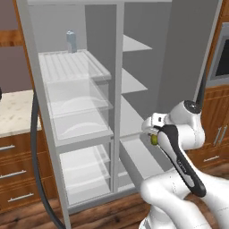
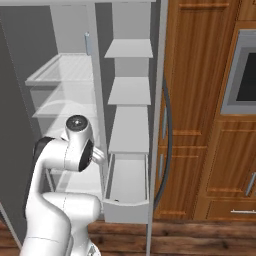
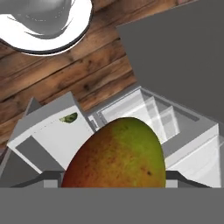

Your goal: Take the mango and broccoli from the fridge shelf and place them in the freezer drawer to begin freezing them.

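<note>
1. The mango point(image 3: 116, 153) fills the lower middle of the hand view; its underside is cut off by the bottom edge, hiding the finger tips.
2. The broccoli point(image 3: 69, 117) shows as a small green sliver in the freezer drawer point(image 3: 48, 135), too small to make out.
3. In the left base view, the gripper is visible, with the mango showing in it.
</note>
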